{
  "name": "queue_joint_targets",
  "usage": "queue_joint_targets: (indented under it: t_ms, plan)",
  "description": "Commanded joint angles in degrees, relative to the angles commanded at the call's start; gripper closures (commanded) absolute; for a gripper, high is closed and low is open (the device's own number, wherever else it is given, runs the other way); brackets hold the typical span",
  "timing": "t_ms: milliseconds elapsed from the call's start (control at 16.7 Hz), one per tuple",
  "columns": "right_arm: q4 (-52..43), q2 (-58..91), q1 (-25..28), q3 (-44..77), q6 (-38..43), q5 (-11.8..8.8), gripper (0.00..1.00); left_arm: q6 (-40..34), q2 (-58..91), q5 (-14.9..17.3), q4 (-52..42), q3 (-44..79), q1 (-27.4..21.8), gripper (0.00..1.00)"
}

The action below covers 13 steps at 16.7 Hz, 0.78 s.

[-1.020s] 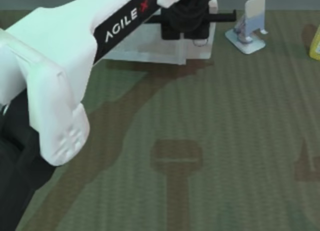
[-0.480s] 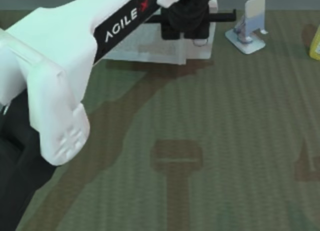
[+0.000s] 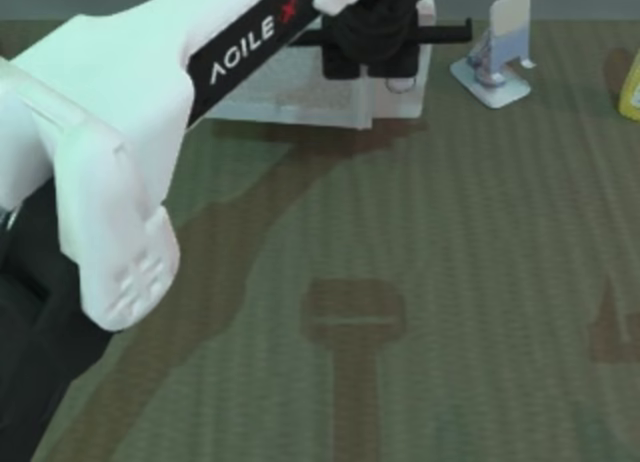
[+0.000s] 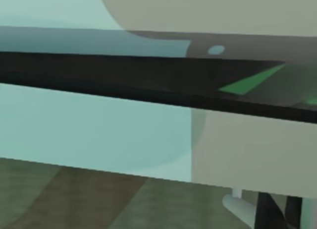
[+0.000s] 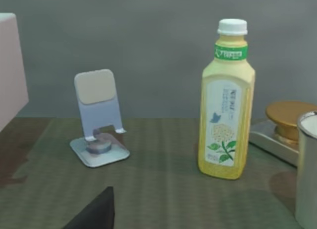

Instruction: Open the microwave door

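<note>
Top view: left arm (image 3: 150,92) is reaching diagonally across the tabletop (image 3: 450,282) from near-left toward the far edge, w/ the left gripper (image 3: 375,37) sitting right over the microwave (image 3: 330,87). The microwave is standing at the far edge, a bit left of centre, long axis running left–right. The microwave door (image 3: 300,94), a pale panel w/ a greyish window, is looking slightly swung out at the front, hinge side apparently at the left, though the arm is hiding much of it. Gripper is hanging at the door's right end, near the knob panel; the black body is covering the fingers, so can't tell if they're released or clenched. A phone stand (image 3: 497,57) is standing just right of the microwave, a yellow bottle (image 3: 630,87) at the far right edge. Right arm isn't showing here.

Left wrist view: very close in. A dark band (image 4: 148,83) is crossing the frame w/ pale surfaces above and below, prob. the door edge and the microwave body, but too close to say. Dark fingertips showing at the bottom right edge.

Right wrist view: right gripper is parked, only a dark tip (image 5: 96,211) showing low; state not readable. It's facing the phone stand (image 5: 99,120), the bottle (image 5: 225,102), a gold-lidded thing (image 5: 292,120) and a metal cup rim (image 5: 308,164).

Judgement: left arm is far nearer. The door's free end is lying right at its fingers, so the pull likely wants an arc toward the near side and left.
</note>
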Motion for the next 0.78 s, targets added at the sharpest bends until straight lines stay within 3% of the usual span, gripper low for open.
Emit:
queue_joint_targets:
  t_ms: [780]
  plan:
    - [0.0, 0.0, 0.0, 0.0, 0.0, 0.0, 0.00, 1.4, -2.5, 0.4, 2.7, -4.4, -0.1, 1.00]
